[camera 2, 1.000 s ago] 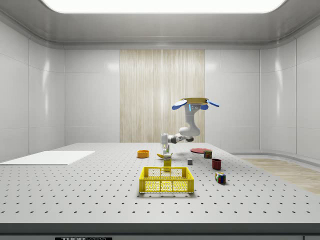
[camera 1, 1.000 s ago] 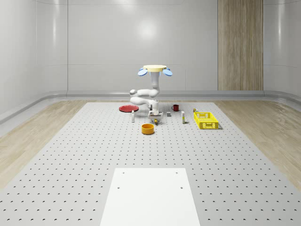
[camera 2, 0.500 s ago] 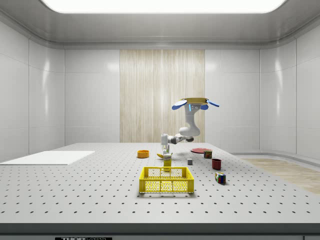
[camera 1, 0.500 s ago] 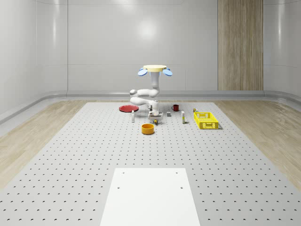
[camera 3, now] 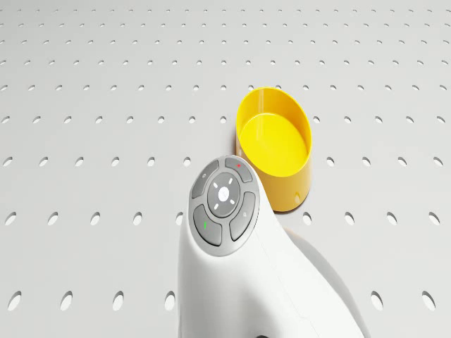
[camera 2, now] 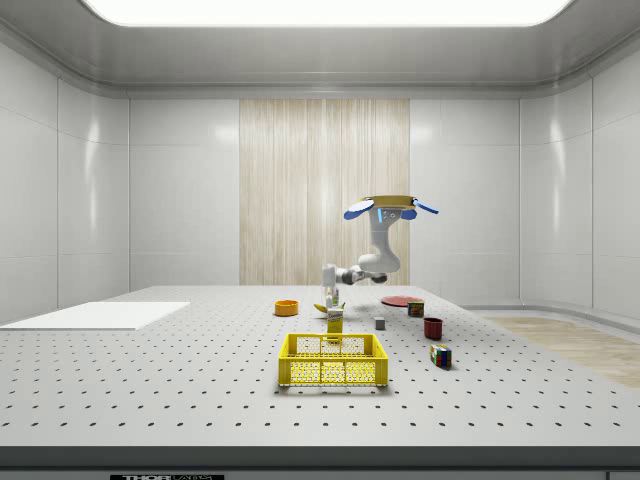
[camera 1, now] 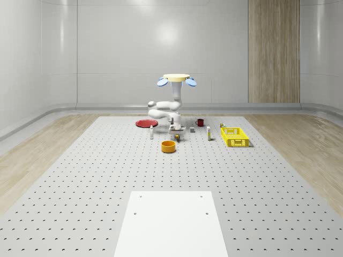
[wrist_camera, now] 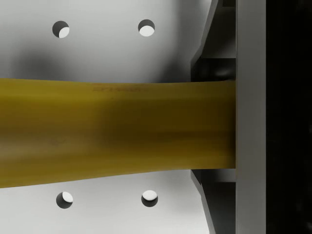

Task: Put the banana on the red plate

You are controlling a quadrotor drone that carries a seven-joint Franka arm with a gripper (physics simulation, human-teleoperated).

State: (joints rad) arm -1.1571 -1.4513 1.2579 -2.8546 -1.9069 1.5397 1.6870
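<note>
A: So what's changed? In the side view the banana (camera 2: 327, 306) is now seen lifted just clear of the desk (camera 2: 200, 380), pinched in the end effector (camera 2: 330, 300), a bit higher than half a second back.

B: Yep, pickup looks done. The banana is hovering right of the red plate (camera 1: 146, 123), so carrying it left and farther back is what's left.

Pale glossy wall panels (camera 1: 107, 48) enclose the room, with one wood-grain panel (camera 2: 324, 190) among them. A grey perforated tabletop (camera 1: 80, 176) carries a white mat (camera 1: 170, 222), bordered by wooden flooring (camera 1: 37, 144). A ceiling light panel (camera 2: 320, 10) glows overhead.
</note>
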